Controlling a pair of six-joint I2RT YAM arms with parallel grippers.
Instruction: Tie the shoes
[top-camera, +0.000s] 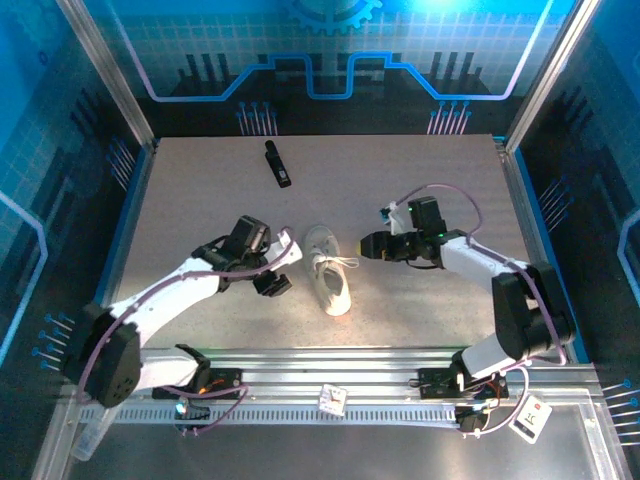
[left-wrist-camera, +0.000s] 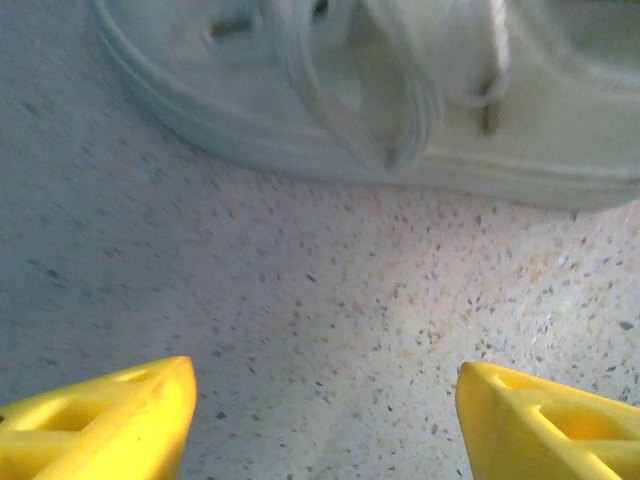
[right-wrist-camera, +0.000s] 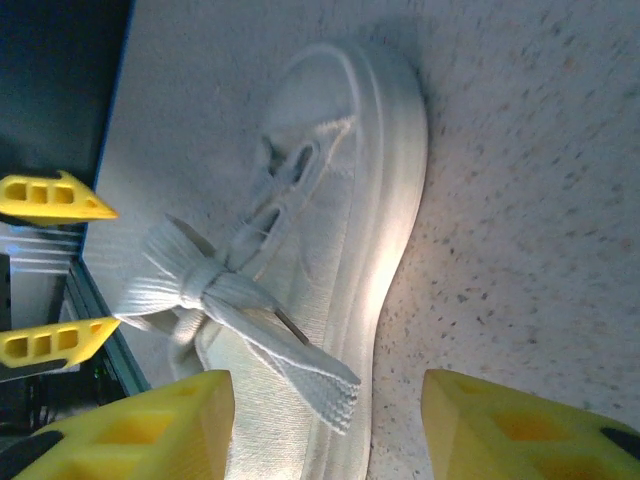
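From the top camera I see the small white low-top sneaker lying mid-way across the speckled grey table. The left gripper is just beside it on one side and the right gripper is near the other. A small black bar lies well apart, farther back.

On the left wrist, my yellow fingers stand apart over bare tabletop, empty, with the sneaker's sole just ahead.

On the right wrist, the jaws are also spread and grip nothing. The flat off-white lace, tied in a bow, trails one end between them.
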